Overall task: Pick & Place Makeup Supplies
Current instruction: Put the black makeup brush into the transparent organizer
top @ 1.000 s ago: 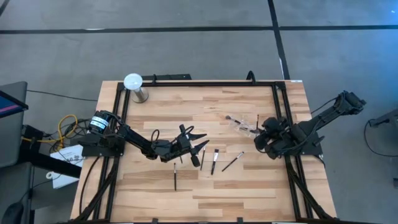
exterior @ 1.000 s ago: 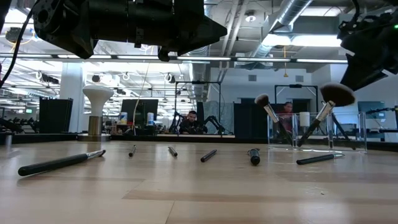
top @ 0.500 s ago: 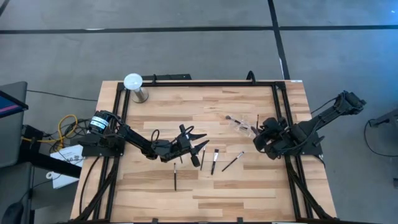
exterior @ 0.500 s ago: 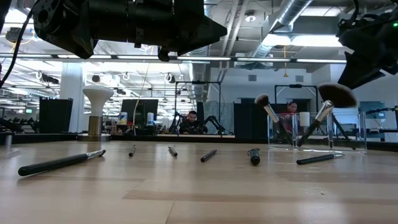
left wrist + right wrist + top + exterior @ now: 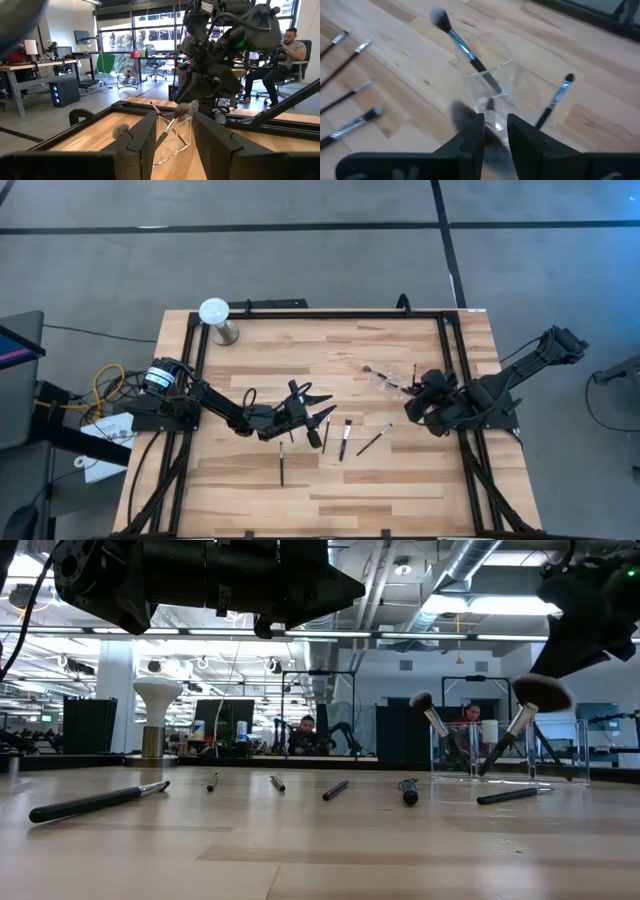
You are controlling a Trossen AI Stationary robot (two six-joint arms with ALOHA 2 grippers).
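Note:
Several thin dark makeup brushes [image 5: 346, 438] lie flat on the wooden table, in a loose row in the low view [image 5: 336, 790]. A clear holder [image 5: 388, 383] stands toward the right. A fluffy-tipped brush [image 5: 451, 34] and a wide dark-headed brush [image 5: 528, 708] lean in it, and a slim one [image 5: 555, 100] leans beside it. My left gripper [image 5: 172, 145] is open and hovers over the brushes at mid-table [image 5: 318, 408]. My right gripper [image 5: 495, 132] is open with a narrow gap and hangs just above the holder [image 5: 412, 405], touching nothing.
A white globe on a metal base [image 5: 215, 312] stands at the far left corner. Black rails [image 5: 450, 340] frame the table's far, left and right sides. Bare wood lies along the near edge. People sit at desks in the room behind [image 5: 287, 52].
My right gripper has shifted a little toward the table's left above the clear holder. The brushes in the holder and on the table have kept still.

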